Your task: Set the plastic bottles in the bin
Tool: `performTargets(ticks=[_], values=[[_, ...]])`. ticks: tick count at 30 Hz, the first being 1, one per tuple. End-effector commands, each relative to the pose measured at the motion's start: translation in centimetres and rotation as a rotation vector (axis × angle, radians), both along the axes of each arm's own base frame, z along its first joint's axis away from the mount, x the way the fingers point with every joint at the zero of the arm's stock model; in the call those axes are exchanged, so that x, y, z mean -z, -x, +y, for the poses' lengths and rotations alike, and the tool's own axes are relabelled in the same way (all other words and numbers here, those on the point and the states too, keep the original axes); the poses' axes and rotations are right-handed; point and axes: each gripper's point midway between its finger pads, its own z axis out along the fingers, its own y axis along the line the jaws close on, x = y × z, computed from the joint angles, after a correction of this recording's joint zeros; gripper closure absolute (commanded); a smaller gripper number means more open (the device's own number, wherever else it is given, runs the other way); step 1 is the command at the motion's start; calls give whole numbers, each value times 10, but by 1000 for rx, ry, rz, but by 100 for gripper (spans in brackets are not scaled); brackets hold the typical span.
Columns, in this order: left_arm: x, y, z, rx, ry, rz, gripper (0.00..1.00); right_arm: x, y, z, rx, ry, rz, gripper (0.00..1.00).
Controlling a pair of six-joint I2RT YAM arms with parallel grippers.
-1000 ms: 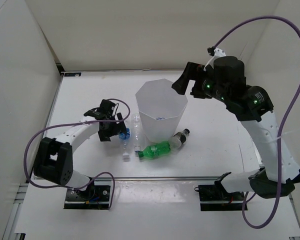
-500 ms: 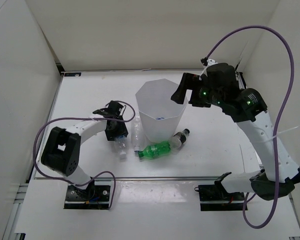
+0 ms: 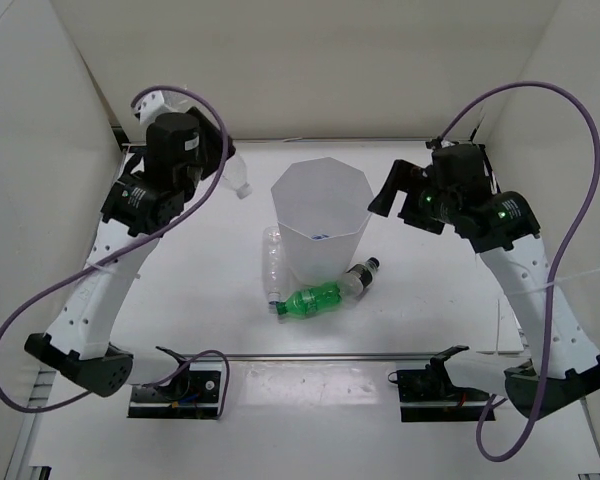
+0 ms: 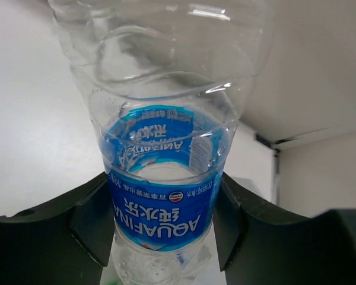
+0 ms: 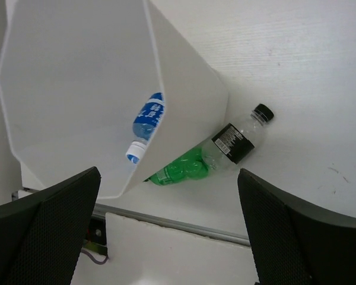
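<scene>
The left gripper (image 3: 223,172) is clamped on a blue-labelled Aquafina bottle (image 4: 163,202), held aloft at ten o'clock of the bin (image 3: 325,255). A clear bottle (image 3: 272,262), a green bottle (image 3: 313,298) and a black-capped bottle (image 3: 360,277) lie around the bin's six o'clock. The right gripper (image 3: 387,192), fingers wide apart, hovers at its three o'clock.

Bin (image 3: 325,260) stands mid table (image 3: 180,300), open end up. Blue-labelled bottle inside, white cap.
Left gripper (image 3: 224,166) up high, at 10 o'clock from bin, closed on held bottle (image 3: 239,183). Held bottle clear, sticks out toward 4 o'clock.
Right gripper (image 3: 387,192) at 2 o'clock from bin, near rim.
Clear bottle (image 3: 272,262) lies at 8 o'clock, against bin wall.
Green bottle (image 3: 310,298) lies at 6 o'clock.
Dark bottle (image 3: 360,277) at 5 o'clock, touching green bottle, black cap toward 1 o'clock.
</scene>
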Motion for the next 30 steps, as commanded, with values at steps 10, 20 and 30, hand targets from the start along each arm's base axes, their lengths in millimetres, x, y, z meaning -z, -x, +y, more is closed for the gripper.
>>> performTargets(ticks=[10,20,30], values=[[-17,-32,-169,257,-287,-117,21,58,8,-29,184,-248,329,0],[-42,-16,-142,167,-312,-164,0,136,13,-23,208,-290,616,0],[1,49,-28,-47,-270,-25,0,230,-2,0,201,-198,892,0]])
